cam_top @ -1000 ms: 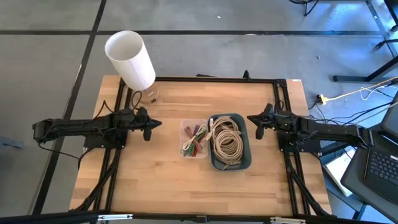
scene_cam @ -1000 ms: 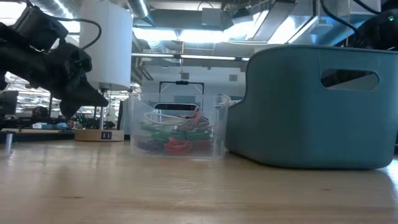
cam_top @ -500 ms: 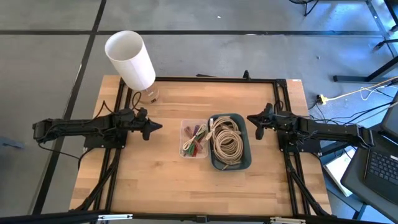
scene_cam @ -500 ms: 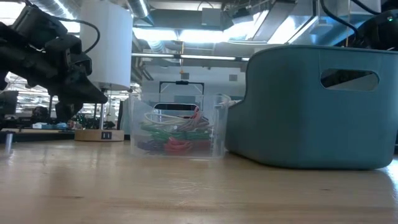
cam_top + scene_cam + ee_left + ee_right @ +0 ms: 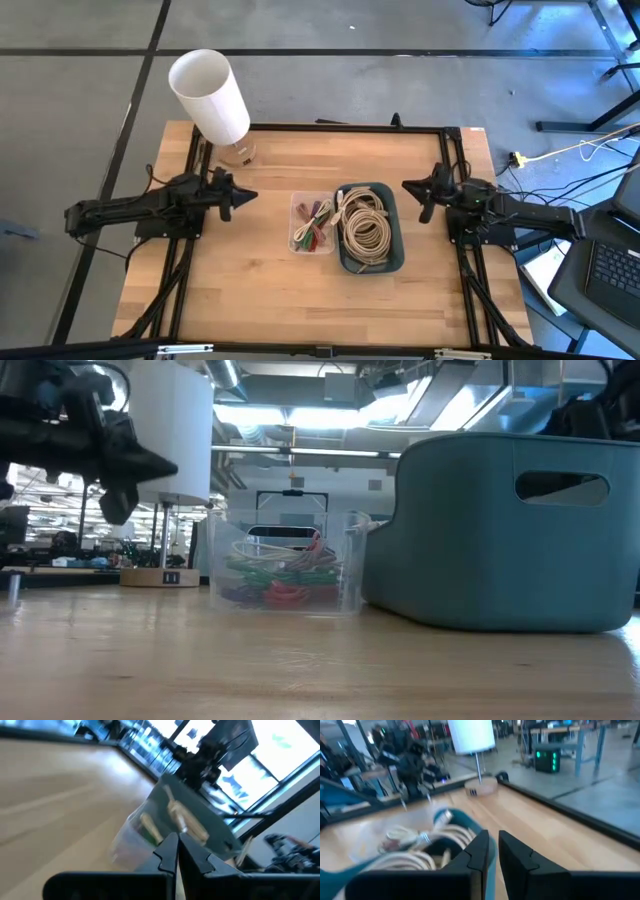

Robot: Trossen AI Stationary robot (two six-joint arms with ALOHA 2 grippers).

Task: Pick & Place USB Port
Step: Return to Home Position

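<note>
A small clear box (image 5: 313, 222) of coloured cables stands mid-table, also seen in the low view (image 5: 285, 572) and the left wrist view (image 5: 135, 837). Right beside it is a teal bin (image 5: 398, 248) holding coiled beige cables (image 5: 365, 225) with plug ends (image 5: 422, 839). My left gripper (image 5: 247, 194) hovers shut in the air left of the clear box, pointing at it (image 5: 176, 847). My right gripper (image 5: 410, 188) hovers slightly open to the right of the teal bin (image 5: 492, 847). Neither holds anything. No single USB part can be told apart.
A white-shaded lamp (image 5: 210, 95) stands on its wooden base (image 5: 160, 576) at the far left of the table, behind my left gripper. The teal bin (image 5: 500, 530) fills the right of the low view. Bare wood lies along the near edge (image 5: 300, 300).
My left gripper has risen and drawn back a little toward the table's left edge, staying shut. My right gripper has risen a little. The box, the bin and the cables have not moved.
</note>
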